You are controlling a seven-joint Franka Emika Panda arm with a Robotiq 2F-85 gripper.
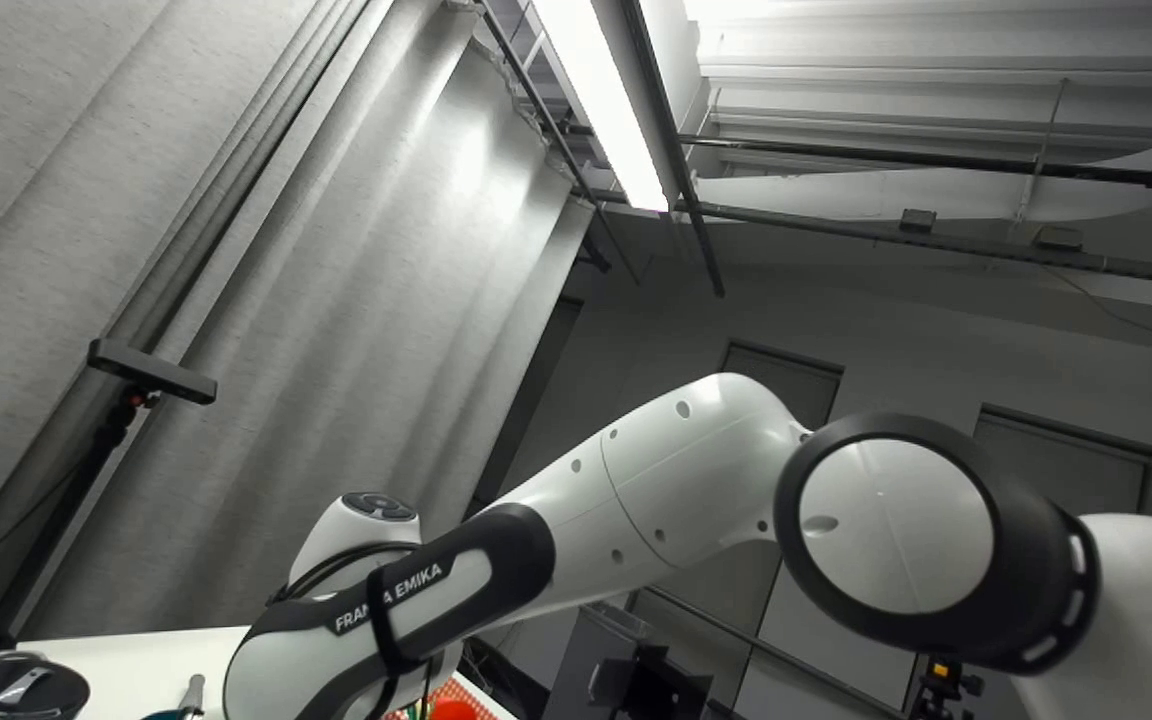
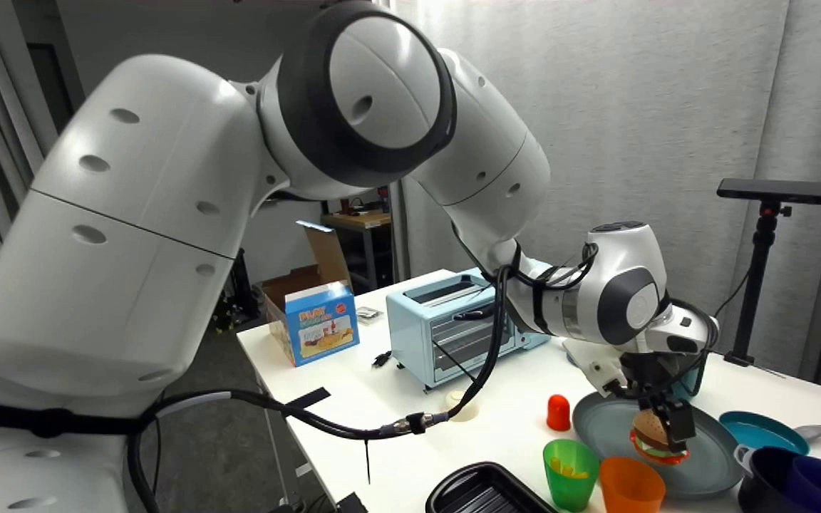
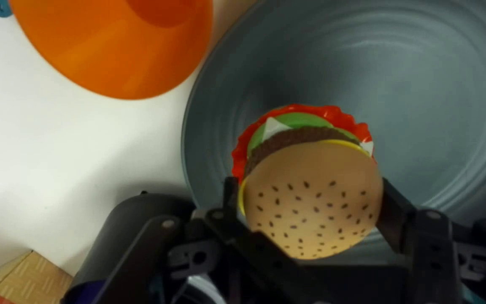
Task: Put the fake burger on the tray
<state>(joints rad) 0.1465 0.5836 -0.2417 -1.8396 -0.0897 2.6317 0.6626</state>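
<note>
The fake burger [image 3: 308,181] is clasped between the two fingers [image 3: 397,215] of the gripper [image 3: 309,192], which are spread around the top bun and pressed to its sides. The burger is tilted, the seeded bun being faced into the wrist view and the red layer reaching out past the fingertips. Below the gripper, the grey round plate [image 3: 416,97] is seen; whether it is touched by the burger's lower edge cannot be told.

In an exterior view, part of the burger is covered by the near finger [image 2: 680,422], and the far one cannot be made out. In an exterior view, the arm [image 1: 676,480] is cut off by the lower edge short of the gripper. In the wrist view, a dark rounded body [image 3: 120,228], partly hidden beside the left-hand finger, cannot be named with certainty.

Ahead of the fingertips and to the left there, an orange cup [image 3: 112,50] is set just beside the plate. In an exterior view, the black ribbed tray [image 2: 489,495], cut off below, is placed left of the gripper and well apart from it, a green cup [image 2: 569,484] being set between.
</note>
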